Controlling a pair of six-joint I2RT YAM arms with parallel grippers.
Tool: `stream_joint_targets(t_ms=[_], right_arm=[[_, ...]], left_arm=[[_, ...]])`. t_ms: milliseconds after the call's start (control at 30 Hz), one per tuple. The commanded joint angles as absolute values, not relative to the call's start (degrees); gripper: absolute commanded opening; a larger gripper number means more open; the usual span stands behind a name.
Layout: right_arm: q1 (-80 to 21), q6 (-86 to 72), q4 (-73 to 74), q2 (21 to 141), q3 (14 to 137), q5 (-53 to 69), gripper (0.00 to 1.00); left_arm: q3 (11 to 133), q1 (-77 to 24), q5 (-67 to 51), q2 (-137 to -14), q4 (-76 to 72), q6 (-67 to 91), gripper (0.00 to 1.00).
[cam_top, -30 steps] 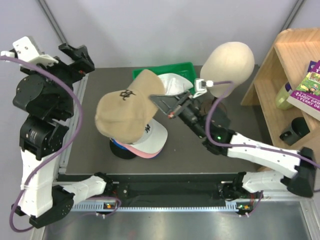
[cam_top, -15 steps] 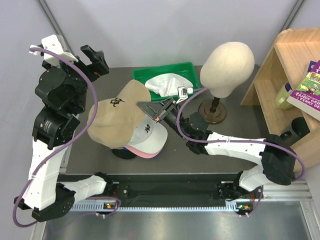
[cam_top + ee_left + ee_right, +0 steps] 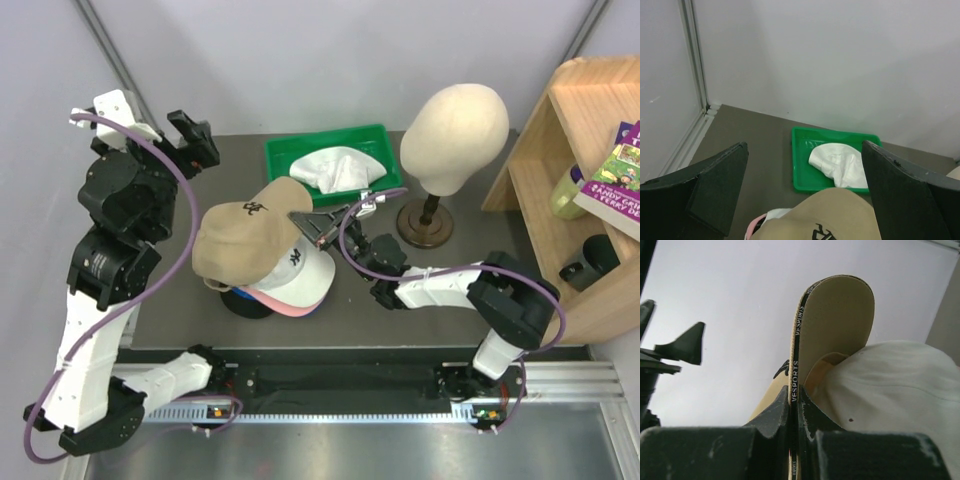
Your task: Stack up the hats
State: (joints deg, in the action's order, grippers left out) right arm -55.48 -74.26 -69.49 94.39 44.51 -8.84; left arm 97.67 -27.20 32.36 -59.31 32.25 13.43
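My right gripper (image 3: 312,222) is shut on the edge of a tan cap (image 3: 245,240) with a dark logo. The cap lies tilted over the left side of a stack of hats: a white cap with a dark logo (image 3: 305,270) on top, a pink brim (image 3: 285,305) under it, and blue and black edges lower down. In the right wrist view my fingers (image 3: 775,415) pinch the tan cap's (image 3: 840,320) band beside the white cap (image 3: 890,390). My left gripper (image 3: 190,140) is open and empty, high at the back left, above the tan cap (image 3: 830,215).
A green tray (image 3: 285,150) with white fabric (image 3: 335,168) sits at the back; both also show in the left wrist view, tray (image 3: 800,165) and fabric (image 3: 837,162). A cream mannequin head (image 3: 455,125) on a round wooden stand (image 3: 425,225) is right of it. A wooden shelf (image 3: 580,150) stands at the far right.
My right gripper has carried the tan cap left and down onto the stack. My left arm has swung right, its open gripper now nearer the tray.
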Motion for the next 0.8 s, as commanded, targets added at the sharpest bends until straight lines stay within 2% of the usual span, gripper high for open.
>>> stream_joint_targets(t_ms=[0,400,767], right_arm=[[-54.23,-75.23,-78.13,94.13,43.42,-8.26,0.0],[-52.82,-78.48,-81.29,96.41,37.09,-10.63,0.0],[-52.03,-78.93,-79.28,100.02,38.93,-11.6,0.0]], left_arm=[[95.1,-27.25,32.08,-57.04,32.43,14.32,0.99],[84.73,-27.25,31.9,-51.24,37.7,19.68,0.99],[77.61,-27.25,29.79,-45.62,41.13,25.84,0.99]])
